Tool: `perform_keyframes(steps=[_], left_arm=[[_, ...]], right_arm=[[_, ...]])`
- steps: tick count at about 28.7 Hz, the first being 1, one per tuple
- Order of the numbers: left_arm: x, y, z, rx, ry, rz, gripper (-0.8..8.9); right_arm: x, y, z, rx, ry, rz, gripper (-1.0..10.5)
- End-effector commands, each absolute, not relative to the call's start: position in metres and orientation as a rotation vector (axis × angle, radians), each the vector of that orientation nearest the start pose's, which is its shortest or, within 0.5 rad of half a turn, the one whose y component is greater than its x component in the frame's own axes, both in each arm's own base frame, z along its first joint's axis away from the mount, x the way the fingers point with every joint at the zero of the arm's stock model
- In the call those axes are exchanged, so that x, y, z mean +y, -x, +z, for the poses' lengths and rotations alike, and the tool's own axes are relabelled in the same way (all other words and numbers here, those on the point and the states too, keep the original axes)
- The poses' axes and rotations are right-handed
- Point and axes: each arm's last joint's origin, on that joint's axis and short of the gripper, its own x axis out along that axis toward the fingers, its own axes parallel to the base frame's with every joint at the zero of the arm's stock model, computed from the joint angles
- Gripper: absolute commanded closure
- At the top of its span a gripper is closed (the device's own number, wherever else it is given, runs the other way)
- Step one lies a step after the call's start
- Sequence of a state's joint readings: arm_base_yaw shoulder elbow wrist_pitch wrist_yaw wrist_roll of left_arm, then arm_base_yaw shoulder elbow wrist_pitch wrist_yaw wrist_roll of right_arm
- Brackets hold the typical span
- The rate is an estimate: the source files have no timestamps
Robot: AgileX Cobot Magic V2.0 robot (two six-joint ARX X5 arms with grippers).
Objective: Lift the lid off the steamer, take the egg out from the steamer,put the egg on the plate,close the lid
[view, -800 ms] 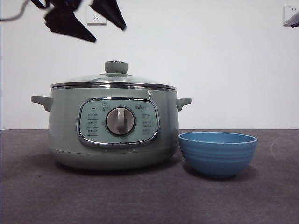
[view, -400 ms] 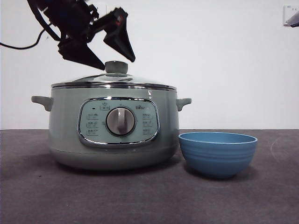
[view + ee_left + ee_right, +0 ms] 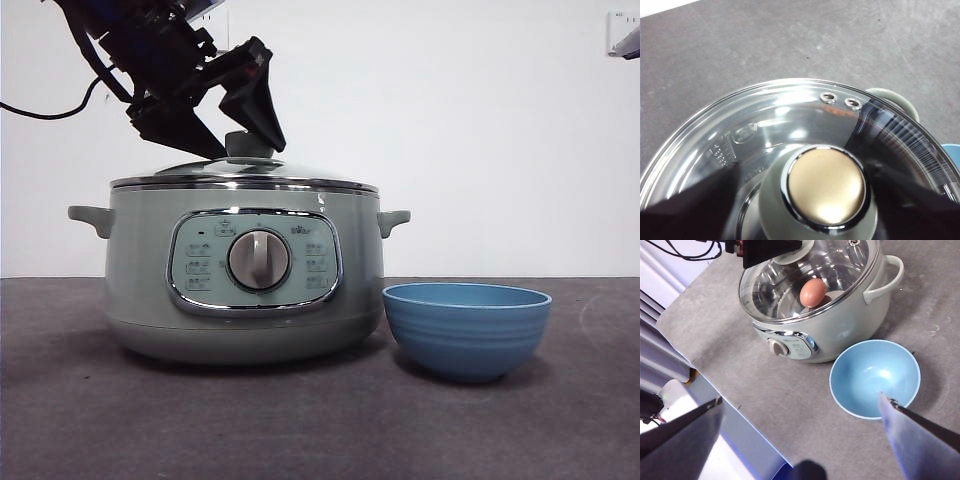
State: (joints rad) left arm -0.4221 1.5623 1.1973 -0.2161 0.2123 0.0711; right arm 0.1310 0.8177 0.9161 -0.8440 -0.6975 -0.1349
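Note:
The pale green steamer stands left of centre with its glass lid shut. My left gripper hangs over it, open, one jaw on each side of the lid's knob and apart from it. In the left wrist view the gold-topped knob fills the space between the dark jaws. Through the glass in the right wrist view, a brown egg lies inside the steamer. The blue plate, a small bowl, sits empty to the right. My right gripper hovers open, high above the plate.
Grey cloth covers the table. A black tip of the waiting right arm shows at the top right corner. The steamer's side handle reaches toward the bowl. The table's edge and a blue frame lie near the right wrist view's lower left.
The left gripper has come down from the top left corner toward the lid, and its open jaws now stand on either side of the knob. Steamer and bowl have not moved.

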Motion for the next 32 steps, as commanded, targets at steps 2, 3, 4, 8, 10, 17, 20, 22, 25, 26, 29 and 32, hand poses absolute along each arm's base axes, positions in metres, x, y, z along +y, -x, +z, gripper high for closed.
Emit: perform_keyframes(steps=[2,3,4,8,10,17,20,22,25,26,29,32], left_arm=[[-0.150,-0.315,0.280,0.587,-0.141,-0.644,5.57],[-0.150,-0.314,0.280,0.593,-0.140,-0.644,5.77],[-0.149,-0.314,0.279,0.599,-0.141,-0.644,5.92],[-0.149,-0.313,0.278,0.619,-0.143,-0.643,6.03],[-0.149,-0.313,0.277,0.624,-0.143,-0.644,6.37],[-0.149,-0.313,0.277,0.625,-0.136,-0.644,8.22],[-0.149,-0.313,0.278,0.619,-0.134,-0.647,8.22],[-0.149,-0.312,0.280,0.612,-0.129,-0.654,8.22],[-0.148,-0.311,0.285,0.594,-0.114,-0.668,8.22],[-0.148,-0.310,0.287,0.588,-0.104,-0.665,8.22],[-0.147,-0.307,0.294,0.561,-0.101,-0.665,8.22],[-0.145,-0.304,0.301,0.533,-0.098,-0.666,8.22]], right_arm=[[0.037,-0.140,0.320,0.674,-0.094,0.835,3.5],[0.037,-0.140,0.320,0.674,-0.094,0.835,3.5],[0.037,-0.140,0.320,0.674,-0.094,0.835,3.5],[0.037,-0.140,0.320,0.673,-0.094,0.835,3.5],[0.037,-0.140,0.320,0.673,-0.094,0.835,3.5],[0.037,-0.140,0.320,0.673,-0.094,0.835,3.5],[0.037,-0.140,0.320,0.673,-0.094,0.835,3.5],[0.037,-0.140,0.320,0.673,-0.094,0.835,3.5],[0.037,-0.140,0.320,0.674,-0.095,0.835,3.5],[0.037,-0.140,0.320,0.673,-0.094,0.835,3.5],[0.037,-0.140,0.320,0.674,-0.095,0.835,3.5],[0.037,-0.140,0.320,0.674,-0.095,0.835,3.5]])
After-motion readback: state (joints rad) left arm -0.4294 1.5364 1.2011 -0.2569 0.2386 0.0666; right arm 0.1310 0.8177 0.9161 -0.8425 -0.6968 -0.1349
